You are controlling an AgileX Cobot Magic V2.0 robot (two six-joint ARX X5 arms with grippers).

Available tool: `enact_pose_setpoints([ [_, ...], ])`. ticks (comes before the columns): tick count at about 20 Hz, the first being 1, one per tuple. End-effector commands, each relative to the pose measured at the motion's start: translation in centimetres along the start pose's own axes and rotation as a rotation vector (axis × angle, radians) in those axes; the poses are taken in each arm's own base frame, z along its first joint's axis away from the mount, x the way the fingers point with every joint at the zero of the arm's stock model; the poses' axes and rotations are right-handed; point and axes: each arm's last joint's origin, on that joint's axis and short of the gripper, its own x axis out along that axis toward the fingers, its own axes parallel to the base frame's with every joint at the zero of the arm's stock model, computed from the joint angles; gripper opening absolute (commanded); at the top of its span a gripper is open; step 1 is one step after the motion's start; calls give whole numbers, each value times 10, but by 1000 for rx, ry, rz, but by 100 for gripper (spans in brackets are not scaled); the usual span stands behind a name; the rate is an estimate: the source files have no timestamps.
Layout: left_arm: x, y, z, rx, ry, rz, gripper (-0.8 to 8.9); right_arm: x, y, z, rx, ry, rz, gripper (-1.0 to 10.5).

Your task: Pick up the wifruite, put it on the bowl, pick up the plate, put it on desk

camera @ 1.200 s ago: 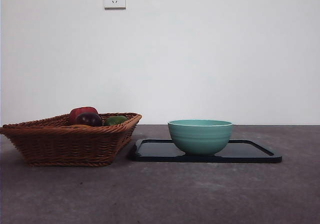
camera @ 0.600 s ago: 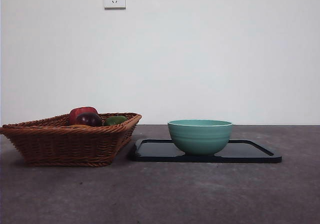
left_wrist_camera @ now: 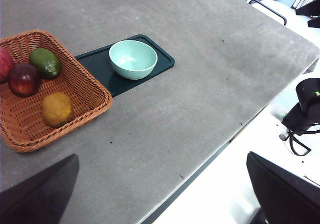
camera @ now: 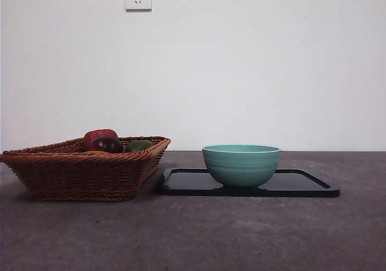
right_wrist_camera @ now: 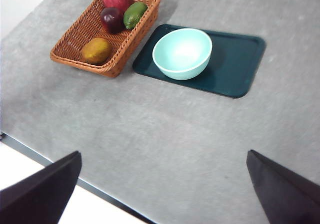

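Nothing on the table has moved since a second ago; we are up high, both grippers spread wide.
We should drop onto the fruit [right_wrist_camera: 96,50] in the basket [right_wrist_camera: 75,37], beside the bowl [right_wrist_camera: 182,53].

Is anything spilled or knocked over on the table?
No, nothing stands out. The bowl sits upright and empty on the dark tray. All four fruits, including the wifruite, lie inside the wicker basket. Nothing is tipped, spilled or broken.
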Motion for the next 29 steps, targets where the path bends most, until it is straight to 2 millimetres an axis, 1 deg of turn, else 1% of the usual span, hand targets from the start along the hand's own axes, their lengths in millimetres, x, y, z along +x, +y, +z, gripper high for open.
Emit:
enact_pose_setpoints([
  [1,-3,-1,2,21,-23,-11,626,15,6,14,67,38,40,556],
  [3,-3,-1,2,21,-23,-10,626,34,10,27,102,93,57,556],
  [6,-3,-1,2,21,-23,-11,626,74,15,44,146,192,56,556],
  [8,-3,-1,2,21,-23,-11,626,109,17,55,177,271,47,556],
  [11,-3,-1,2,21,-22,-10,626,163,17,65,199,383,41,556],
  [13,-3,-1,2,21,-22,-10,626,197,15,70,223,457,26,556],
  [15,-3,-1,2,21,-22,-10,626,226,10,77,239,505,-7,556],
  [18,-3,-1,2,21,-23,-10,626,262,-3,91,269,547,-53,556],
  [20,-3,-1,2,21,-23,-11,626,283,-14,103,290,553,-80,556],
  [23,-3,-1,2,21,-23,-10,626,308,-33,119,333,549,-116,555],
  [26,-3,-1,2,21,-23,-11,626,327,-52,132,368,543,-154,538],
  [29,-3,-1,2,21,-23,-10,626,343,-66,136,391,552,-174,534],
])
